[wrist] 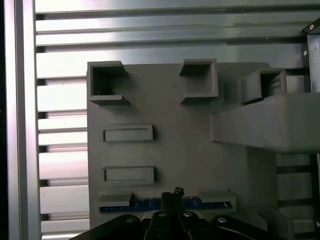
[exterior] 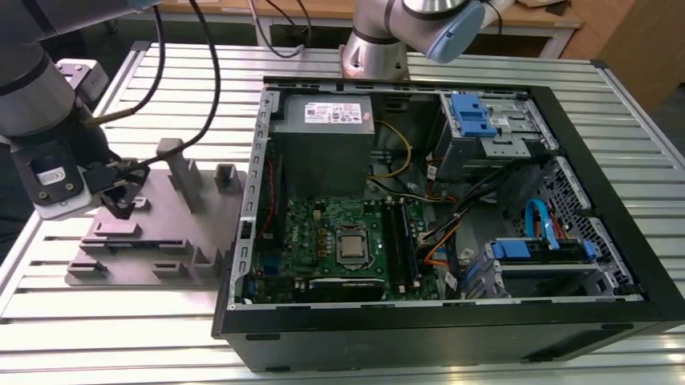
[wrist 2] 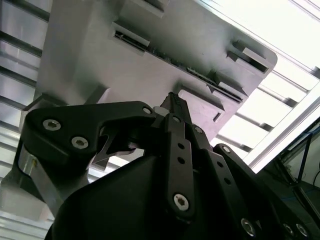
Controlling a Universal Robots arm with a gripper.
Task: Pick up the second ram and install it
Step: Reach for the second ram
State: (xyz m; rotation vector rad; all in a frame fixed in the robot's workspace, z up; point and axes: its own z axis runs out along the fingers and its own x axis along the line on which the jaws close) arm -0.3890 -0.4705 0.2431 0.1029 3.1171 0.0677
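The second ram (wrist: 210,204) is a slim bluish board lying on edge in a slot of the grey holder plate (wrist: 175,145). Its dark top edge (wrist 2: 200,74) runs between the plate's clips in the second wrist view. My gripper (wrist: 172,194) hangs just above the middle of the stick, its black fingertips (wrist 2: 174,102) pressed together with nothing between them. In the exterior view the gripper (exterior: 120,202) sits over the holder plate (exterior: 160,241) at the exterior view's left, outside the open computer case (exterior: 450,208). The motherboard (exterior: 342,241) with its memory slots (exterior: 402,237) lies inside the case.
Tall grey blocks (exterior: 176,172) rise from the holder plate close to the gripper. Cables (exterior: 214,72) hang from the arm above. Case walls, a power supply (exterior: 326,120) and blue drive brackets (exterior: 471,112) surround the motherboard. The slatted aluminium table (exterior: 107,321) extends around.
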